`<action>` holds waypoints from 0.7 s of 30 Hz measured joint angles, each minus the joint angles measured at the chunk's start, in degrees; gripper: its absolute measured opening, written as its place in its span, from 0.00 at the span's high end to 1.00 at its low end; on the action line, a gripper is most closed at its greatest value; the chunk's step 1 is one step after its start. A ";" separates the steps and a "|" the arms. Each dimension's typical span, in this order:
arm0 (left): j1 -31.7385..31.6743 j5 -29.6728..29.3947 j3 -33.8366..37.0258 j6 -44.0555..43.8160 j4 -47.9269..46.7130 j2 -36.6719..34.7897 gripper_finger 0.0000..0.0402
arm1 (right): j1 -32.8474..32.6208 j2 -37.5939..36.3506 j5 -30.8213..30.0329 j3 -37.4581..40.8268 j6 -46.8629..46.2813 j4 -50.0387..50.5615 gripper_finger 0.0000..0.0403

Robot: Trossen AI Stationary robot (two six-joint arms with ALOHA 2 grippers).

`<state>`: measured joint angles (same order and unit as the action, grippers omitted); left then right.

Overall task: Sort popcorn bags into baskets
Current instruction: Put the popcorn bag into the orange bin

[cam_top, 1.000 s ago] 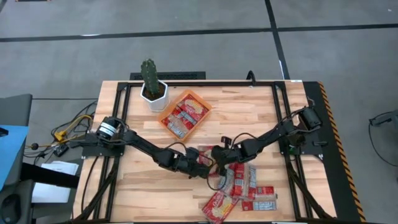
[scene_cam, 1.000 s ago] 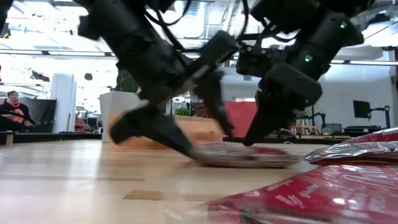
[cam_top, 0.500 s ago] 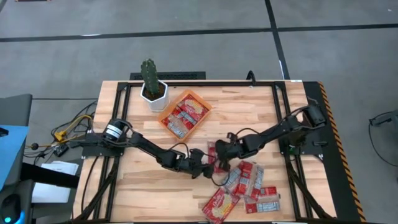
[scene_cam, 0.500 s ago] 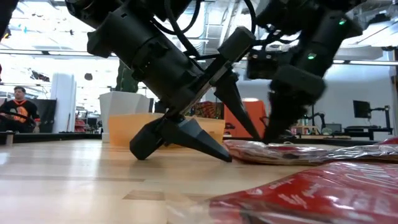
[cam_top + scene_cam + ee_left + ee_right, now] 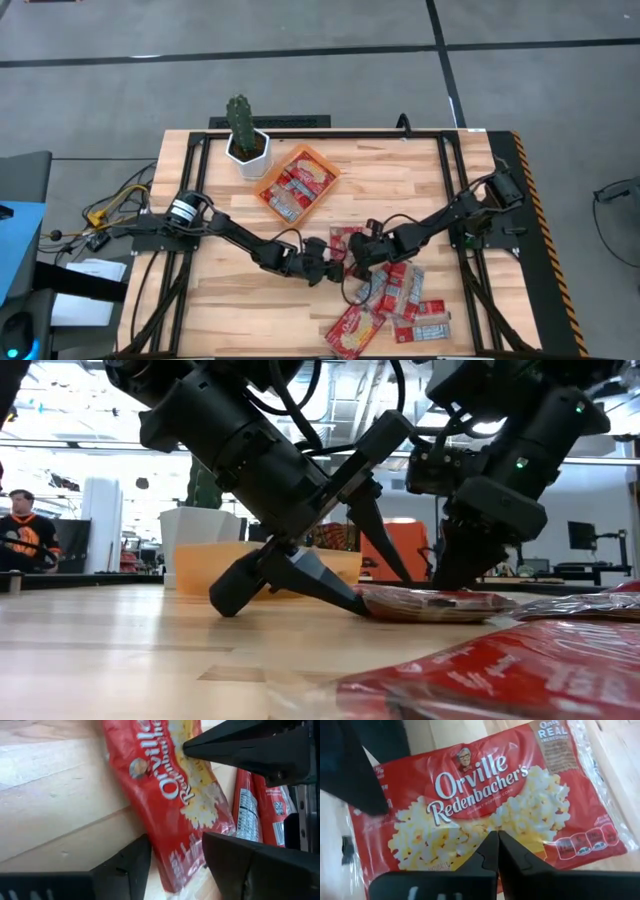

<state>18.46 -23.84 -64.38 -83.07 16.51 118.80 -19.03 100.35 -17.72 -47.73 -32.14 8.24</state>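
- We see the left gripper [image 5: 325, 268] low at table centre, fingers [image 5: 125, 870] spread, one on each side of a popcorn bag's [image 5: 345, 244] edge, not yet clamped.
- That bag lies flat on the table [image 5: 400, 180], at 1 o'clock from the left gripper.
- The right gripper [image 5: 358, 257] presses on the same bag from 3 o'clock, fingers [image 5: 495, 852] pinched together, empty.
- The orange basket [image 5: 272, 179] sits at 11 o'clock, holding bags; a loose pile of bags [image 5: 395, 300] lies at 5 o'clock.
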 joint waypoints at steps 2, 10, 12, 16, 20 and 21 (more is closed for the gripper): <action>-0.38 0.59 0.00 -0.40 -0.02 -0.02 0.55 | -0.01 0.05 0.17 0.20 1.16 -1.78 0.95; -1.11 1.45 0.00 -1.17 -0.27 -0.02 0.64 | -0.07 -0.15 1.38 0.24 3.06 -3.16 0.93; -1.12 1.46 0.00 -1.62 -0.55 -0.02 0.75 | -0.07 -2.48 1.62 0.35 3.06 -0.37 0.92; -1.18 1.08 0.02 -2.27 -0.85 -0.02 0.96 | 0.05 -8.78 0.74 -0.93 3.11 6.33 0.94; -1.27 1.82 0.07 -3.21 0.34 -0.05 0.98 | 0.11 -16.75 -1.51 -1.66 3.07 12.57 0.96; -1.21 2.48 0.11 -3.19 0.42 -0.43 0.99 | -0.02 -18.93 -2.34 -1.68 2.92 13.85 0.96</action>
<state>17.24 -21.36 -64.27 -86.27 16.93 118.37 -19.05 81.42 -20.06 -49.41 -29.22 22.09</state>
